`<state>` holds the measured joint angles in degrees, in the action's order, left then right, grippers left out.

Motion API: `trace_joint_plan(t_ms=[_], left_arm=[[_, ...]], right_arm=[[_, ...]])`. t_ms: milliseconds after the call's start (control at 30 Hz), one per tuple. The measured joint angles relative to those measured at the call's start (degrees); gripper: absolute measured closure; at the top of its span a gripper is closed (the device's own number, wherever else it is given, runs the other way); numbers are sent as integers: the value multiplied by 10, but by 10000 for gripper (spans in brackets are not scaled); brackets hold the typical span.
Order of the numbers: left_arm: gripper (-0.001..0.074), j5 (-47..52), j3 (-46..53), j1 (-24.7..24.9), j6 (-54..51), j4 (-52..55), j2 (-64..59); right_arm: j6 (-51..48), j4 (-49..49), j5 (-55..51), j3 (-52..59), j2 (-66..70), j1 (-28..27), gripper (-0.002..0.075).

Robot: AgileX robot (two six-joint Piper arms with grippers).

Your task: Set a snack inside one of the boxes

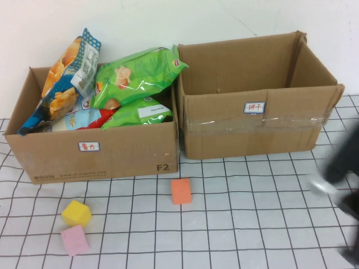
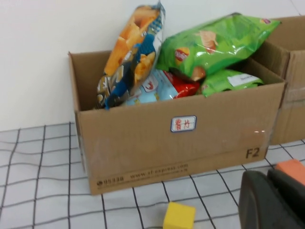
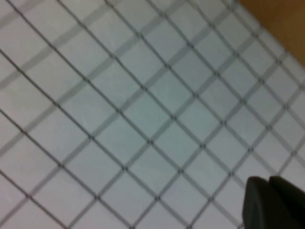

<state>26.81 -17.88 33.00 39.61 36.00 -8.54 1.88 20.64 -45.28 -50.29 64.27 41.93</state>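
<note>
Though both over the grid cloth, L gripper (image 2: 272,200) & R gripper (image 3: 271,202) each closed tight, holding nothing.

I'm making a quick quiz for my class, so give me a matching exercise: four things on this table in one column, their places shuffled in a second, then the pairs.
1. green chip bag
2. orange block
3. pink block
4. right box

A. nearest the camera, beside the yellow block
B. holds no snacks
C. on top in the left box
D. on the cloth in front of the left box

Pairs: 1-C, 2-D, 3-A, 4-B
</note>
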Motion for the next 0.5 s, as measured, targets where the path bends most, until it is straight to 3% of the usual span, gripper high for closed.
trace_joint_plan(t_ms=[200,500], left_arm=[[736,0,1,0,9,16,5],[736,4,17,0,10,37,5]], right_arm=[[109,41,28,160,-164,0,726],[129,45,42,250,-344,0,726]])
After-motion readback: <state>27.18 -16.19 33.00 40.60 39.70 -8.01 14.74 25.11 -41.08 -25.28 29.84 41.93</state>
